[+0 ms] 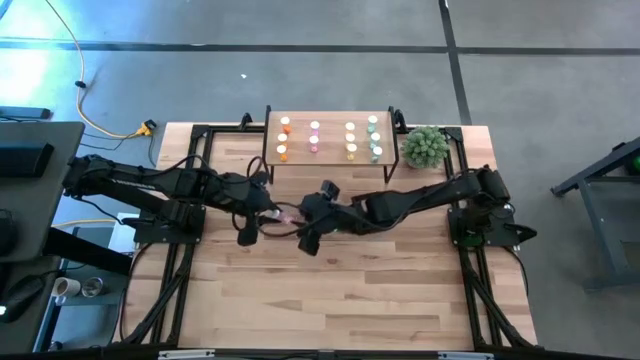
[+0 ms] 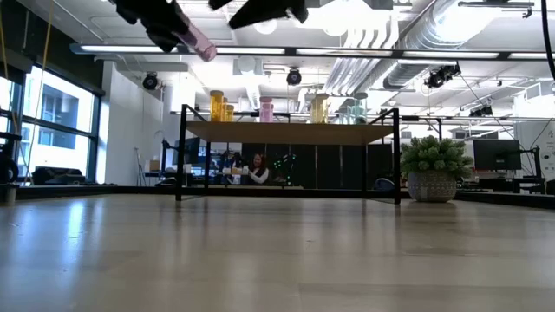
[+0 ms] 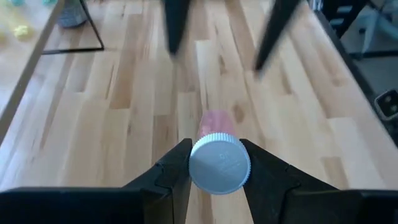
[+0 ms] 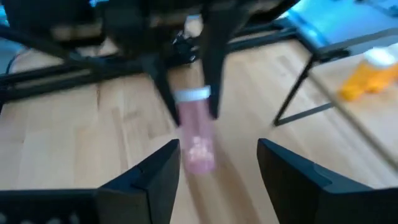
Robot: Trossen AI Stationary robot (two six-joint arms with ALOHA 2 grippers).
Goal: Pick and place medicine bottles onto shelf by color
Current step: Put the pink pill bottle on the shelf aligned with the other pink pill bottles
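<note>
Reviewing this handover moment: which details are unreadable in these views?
- Pink bottle label: blurred in the right wrist view, end-on behind its cap in the left wrist view.
- Shelf bottle count per colour: too small in the high view, overlapping in the low view.
- Both grippers: cut off by the low view's top edge.

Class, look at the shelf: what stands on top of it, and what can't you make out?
On the shelf stand medicine bottles in four colour columns: orange, pink, yellow, green. Their labels are too small to read.

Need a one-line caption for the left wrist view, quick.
Left gripper clamps a pink bottle by its white cap above the table; the right gripper's open fingers beyond.
</note>
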